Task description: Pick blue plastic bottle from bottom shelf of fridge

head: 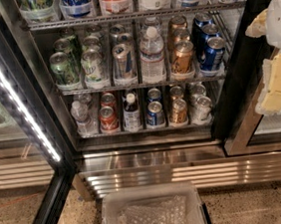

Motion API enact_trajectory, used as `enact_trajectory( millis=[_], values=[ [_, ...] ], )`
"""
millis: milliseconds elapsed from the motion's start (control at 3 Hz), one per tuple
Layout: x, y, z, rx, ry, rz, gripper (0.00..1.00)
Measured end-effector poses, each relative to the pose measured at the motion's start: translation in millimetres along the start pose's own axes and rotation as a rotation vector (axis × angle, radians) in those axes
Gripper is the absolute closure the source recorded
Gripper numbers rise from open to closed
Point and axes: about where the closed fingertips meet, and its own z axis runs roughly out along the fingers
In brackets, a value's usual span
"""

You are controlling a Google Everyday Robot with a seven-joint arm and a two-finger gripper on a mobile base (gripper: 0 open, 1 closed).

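The fridge (235,86) stands open, its glass door swung out to the left. On the bottom shelf (143,129) the blue plastic bottle (131,114) stands upright in the middle lane. It is dark, with a white cap and a pale label. A red can (108,118) stands to its left and a blue can (155,113) to its right. My gripper (279,83), white with yellow parts, hangs at the right edge of the view. It is outside the fridge, well to the right of the bottle and slightly higher, and holds nothing that I can see.
A small clear water bottle (80,118) stands at the shelf's left end, with gold (178,111) and silver (202,108) cans at the right. A larger water bottle (152,55) and cans fill the rack above. The steel base (151,169) juts out below. A clear plastic bin (152,214) sits on the floor in front. The door's LED strip (14,97) runs down the left.
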Motion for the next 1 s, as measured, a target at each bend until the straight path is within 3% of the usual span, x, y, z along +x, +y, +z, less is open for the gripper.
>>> enact_trajectory(
  millis=[333,667,1000],
  values=[
    [0.0,0.0,0.0,0.000,0.000,0.000,0.00],
    [-2.0,-0.7,7.3,-0.006,-0.041,0.011,0.00],
    [-13.0,-0.1,47.4,-0.047,-0.165,0.047,0.00]
  ],
)
